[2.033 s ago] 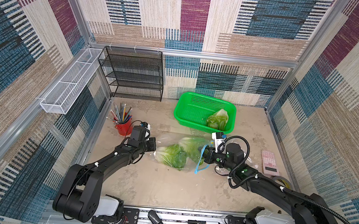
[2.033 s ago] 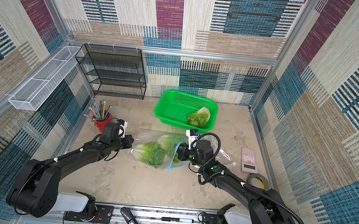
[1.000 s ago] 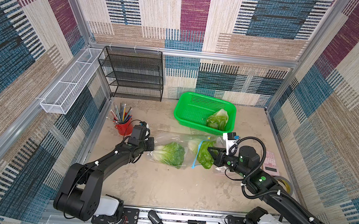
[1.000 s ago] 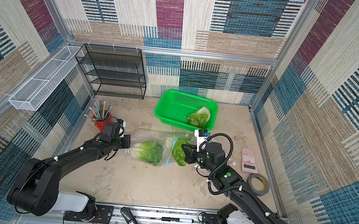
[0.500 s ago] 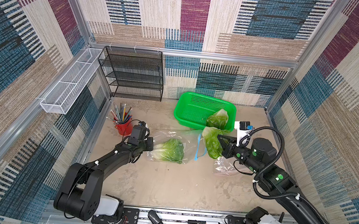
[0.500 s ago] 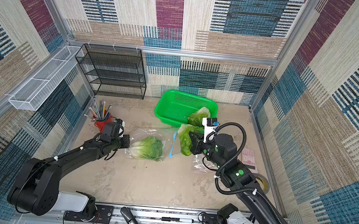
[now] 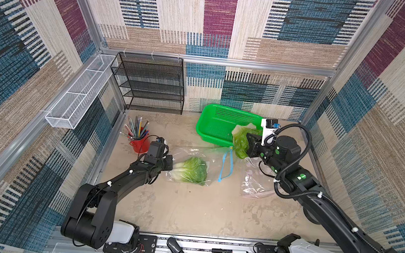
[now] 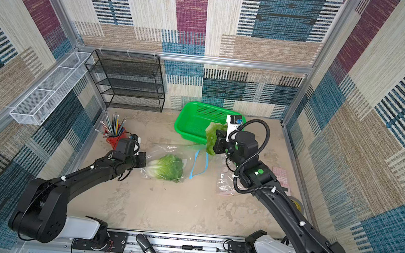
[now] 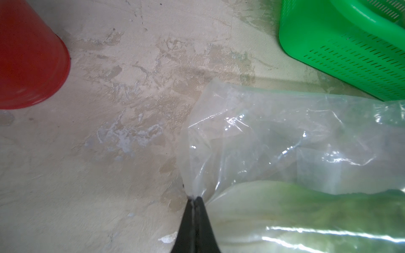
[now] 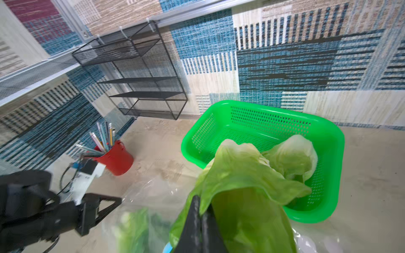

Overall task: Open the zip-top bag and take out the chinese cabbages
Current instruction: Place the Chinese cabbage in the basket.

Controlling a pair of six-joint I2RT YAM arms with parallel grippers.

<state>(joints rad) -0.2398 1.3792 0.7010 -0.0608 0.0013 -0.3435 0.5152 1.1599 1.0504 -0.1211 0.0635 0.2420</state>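
The clear zip-top bag (image 7: 214,159) lies on the table, its blue zip strip (image 7: 225,166) gaping toward the right. One chinese cabbage (image 7: 191,170) lies inside it. My left gripper (image 9: 194,198) is shut on the bag's left corner. My right gripper (image 10: 200,203) is shut on a leaf of a second cabbage (image 10: 245,186). That cabbage hangs in the air at the front rim of the green basket (image 7: 212,123). A third cabbage (image 10: 293,157) rests inside the basket. In both top views the held cabbage (image 8: 212,136) covers most of it.
A red cup of pencils (image 7: 139,143) stands behind my left gripper. At the back left are a black mesh shelf (image 7: 149,84) and a white wire tray (image 7: 80,92). Another clear bag (image 7: 254,182) lies under my right arm, near a pink calculator (image 8: 280,175) and a tape roll (image 8: 296,204).
My right gripper has pulled a cabbage out of the bag's mouth and carried it up and back to the basket's front rim. The left gripper has kept its hold on the bag.
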